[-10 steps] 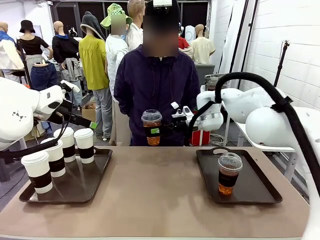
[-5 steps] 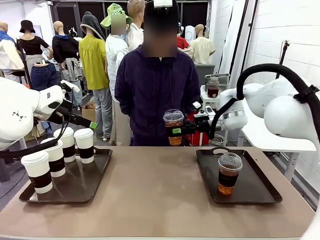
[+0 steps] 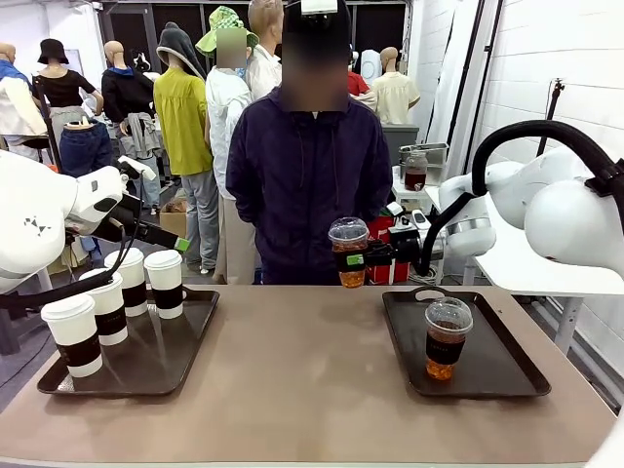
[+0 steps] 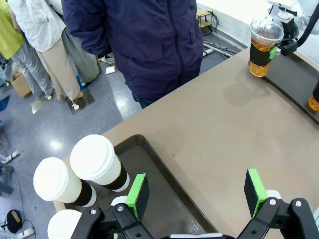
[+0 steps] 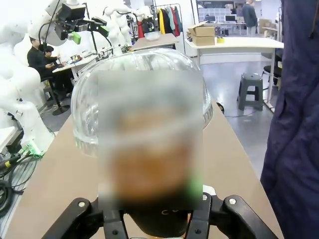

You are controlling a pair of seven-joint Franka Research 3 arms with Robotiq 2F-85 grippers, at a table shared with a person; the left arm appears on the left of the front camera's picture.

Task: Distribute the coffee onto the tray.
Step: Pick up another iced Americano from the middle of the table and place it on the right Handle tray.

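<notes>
Since a moment ago the right arm has been carrying its clear dome-lidded cup [image 3: 349, 252] from in front of the person's chest across toward the right-hand tray [image 3: 495, 375]. Now the right jaws [image 3: 368, 255] are clamping that cup of brown drink by its dark sleeve, holding it upright in the air above the bench [image 3: 302, 390], just short of the tray's far-left corner. From the right wrist camera the cup [image 5: 142, 144] is sitting squarely between the jaws, its dome lid rising above them.

Beyond the jaws, a second dome-lidded cup [image 3: 446, 339] is standing alone on the right-hand tray, well apart from the carried one.

Over on the other side, the left jaws [image 4: 198, 191] are standing wide, gripping nothing, hanging above the inner edge of the left tray [image 4: 164, 191]. Just ahead of them and to one side, white-lidded paper cups [image 4: 98, 163] with dark brown sleeves are clustering on that tray; the front camera is showing four of them [image 3: 164, 283] there.

A person in a dark jacket [image 3: 307, 185] is standing at the far side of the bench.
</notes>
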